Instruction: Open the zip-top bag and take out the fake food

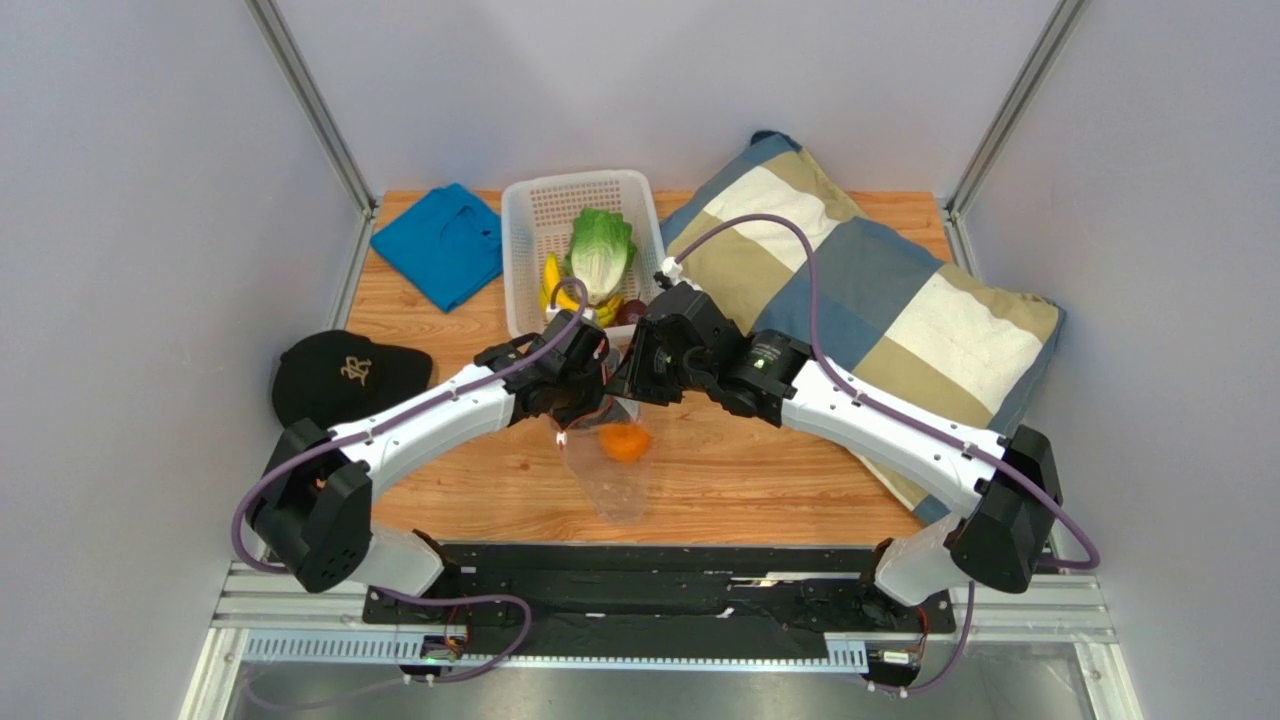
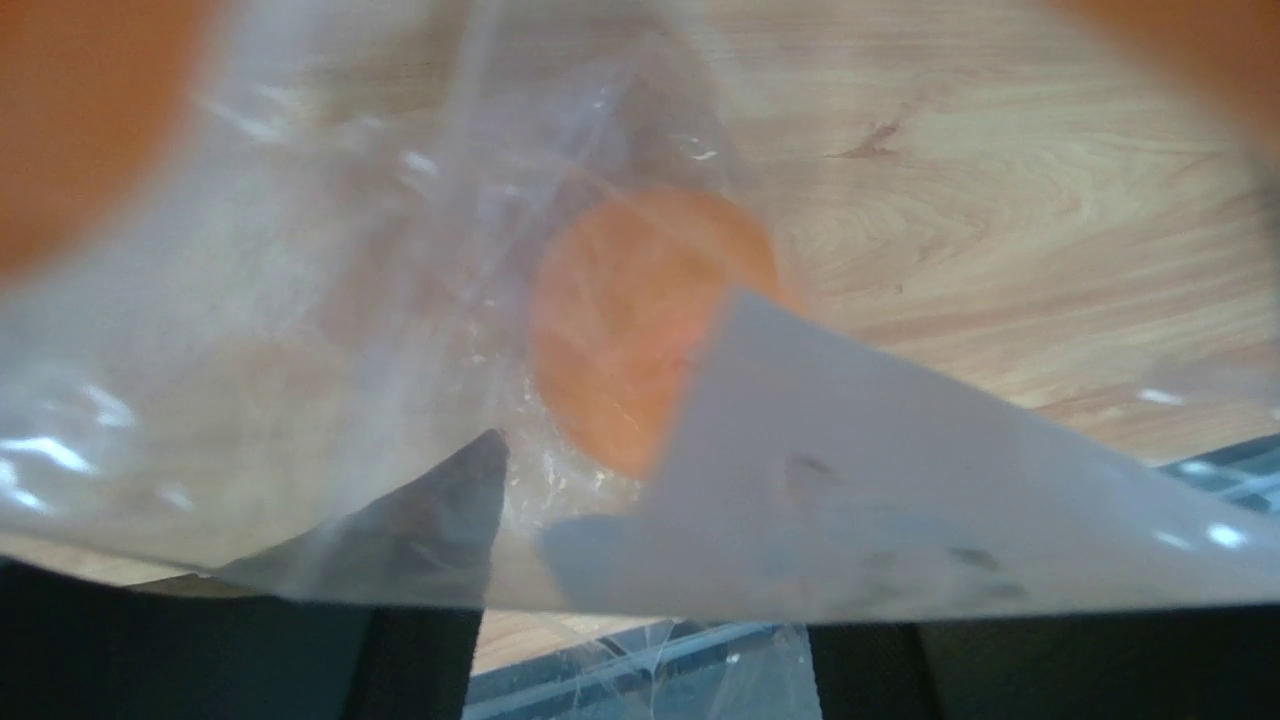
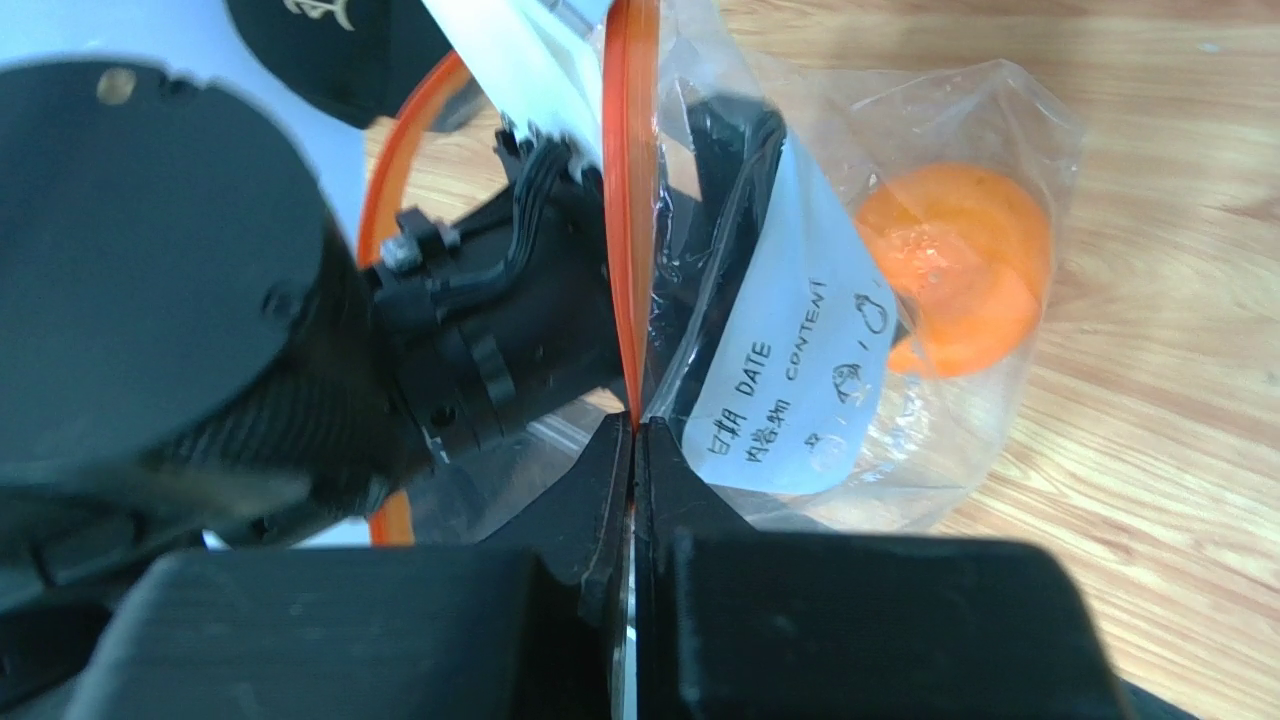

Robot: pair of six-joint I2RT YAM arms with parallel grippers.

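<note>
- Top view, centre: zip-top bag (image 1: 609, 477) mouth hidden under left gripper (image 1: 586, 398) and right gripper (image 1: 639, 375).
- Top view, basket (image 1: 526, 210): banana (image 1: 553, 282) to the left and in front of lettuce (image 1: 601, 248).
- Left wrist view: orange (image 2: 631, 338) just a blur through the film; orange smears in both upper corners, can't tell what.
- Right wrist view, top left: cap (image 3: 346, 45) cut by the top edge; label (image 3: 796, 345) print only partly readable.

Above the black right pincer (image 3: 631, 450) runs the orange-red zip strip (image 3: 631, 210) of the clear zip-top bag (image 3: 977, 120). Right of the pincer, a white label (image 3: 796, 345) bears black print; farther right, a bright round orange (image 3: 962, 270) shows against pale wood-grain tabletop (image 3: 1172, 495).
</note>
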